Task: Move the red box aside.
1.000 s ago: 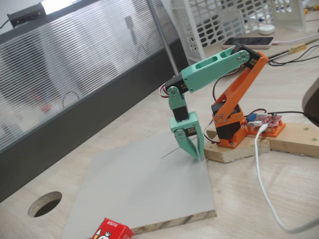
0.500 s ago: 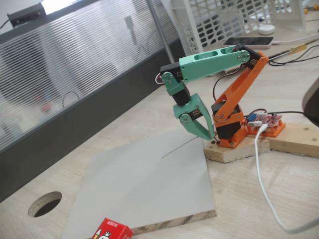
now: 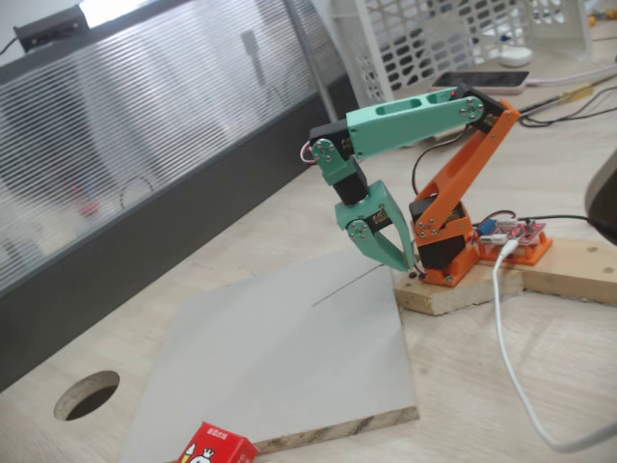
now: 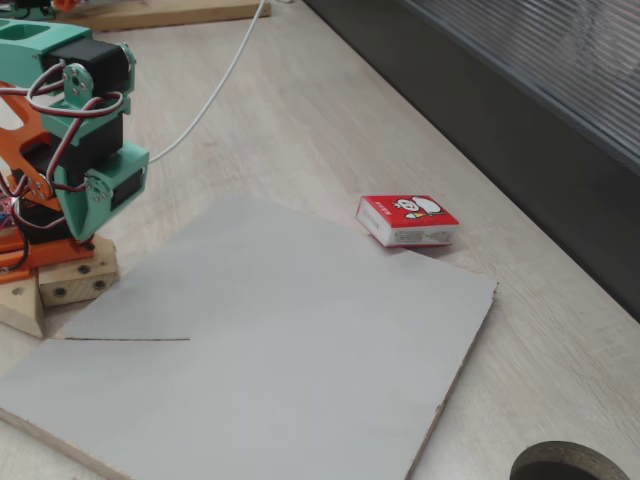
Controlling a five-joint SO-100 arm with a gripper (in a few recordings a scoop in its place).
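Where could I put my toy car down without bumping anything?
The grey board is bare, from the wooden block under the arm across to the red box beside its far edge. It's crowded near the arm's base, where the tool, cables and circuit board bunch together.

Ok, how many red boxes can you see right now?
1. The red box lies on the table just off the grey board's far edge; in a fixed view it shows at the bottom edge.

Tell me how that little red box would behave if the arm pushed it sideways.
The red box looks like a small cardboard carton, so probably light. It lies flat on the table beside the grey board, so it would likely slide rather than tip, though a hard push might dent it.
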